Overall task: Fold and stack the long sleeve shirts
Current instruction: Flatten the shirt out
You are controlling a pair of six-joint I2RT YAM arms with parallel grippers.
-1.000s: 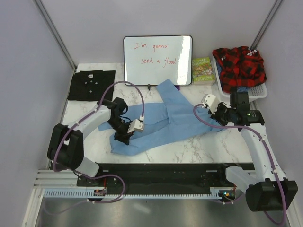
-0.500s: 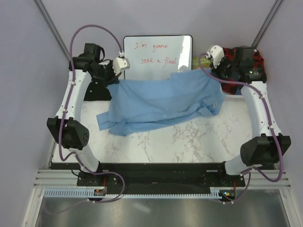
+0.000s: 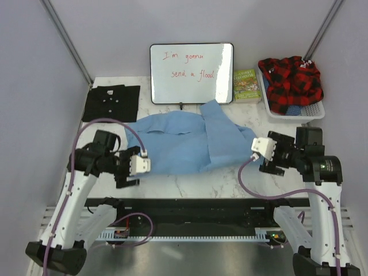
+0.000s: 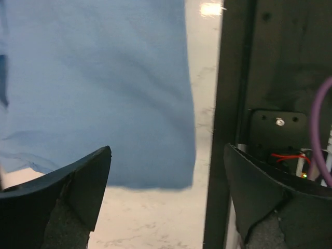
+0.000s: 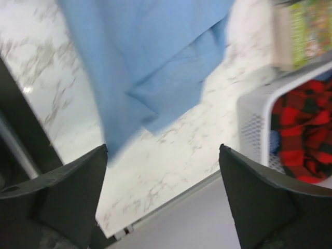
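The light blue long sleeve shirt [image 3: 184, 144] is still dropping onto the middle of the marble table, with one part folded over on its right side. It also shows in the left wrist view [image 4: 104, 78] and the right wrist view [image 5: 140, 57]. The black long sleeve shirt [image 3: 110, 103] lies folded at the back left. My left gripper [image 3: 131, 168] [image 4: 167, 149] hangs open just off the blue shirt's near left corner, holding nothing. My right gripper [image 3: 269, 155] [image 5: 163, 148] hangs open beside the shirt's right edge, also empty.
A whiteboard [image 3: 191, 73] stands at the back centre with a book [image 3: 245, 85] to its right. A white basket [image 3: 294, 113] at the back right holds red plaid cloth [image 3: 290, 80]. The black rail [image 4: 231, 104] runs along the table's near edge.
Both grippers have opened and let go of the blue shirt, which they held up at the back. It is still falling, and both arms have pulled back toward the near edge.
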